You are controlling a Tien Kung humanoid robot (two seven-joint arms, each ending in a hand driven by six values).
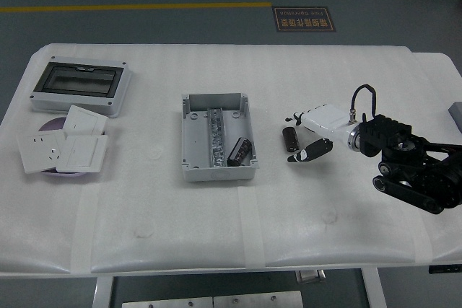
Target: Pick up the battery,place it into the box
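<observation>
Battery on table: we see a small dark cylindrical battery (290, 137) lying on the white padded table (216, 221), just right of the box and apart from it.
Battery axis: we read its long axis as running roughly away from the near edge, near-to-far in the head view.
Box: we mark the open grey plastic junction box (218, 137) at mid-table; a second dark cylinder (239, 153) already lies inside it near the lower right corner.
Right hand: white-and-black five-fingered right hand (309, 133) comes in from the right, fingers loosely spread around the battery, upper fingers beyond it and the black thumb tip on its near side; we cannot tell if any finger touches it, and the grasp is not closed.
Direction to battery: it lies just left of the palm, between the fingers and thumb.
Nearer arm: right; the left arm is out of view.
Direction to box: left of the hand, so we expect a short carry leftward once the fingers close.
Other items: white wall switch plates (61, 148) and a clear-lidded enclosure (81, 86) sit far left, well apart.
</observation>
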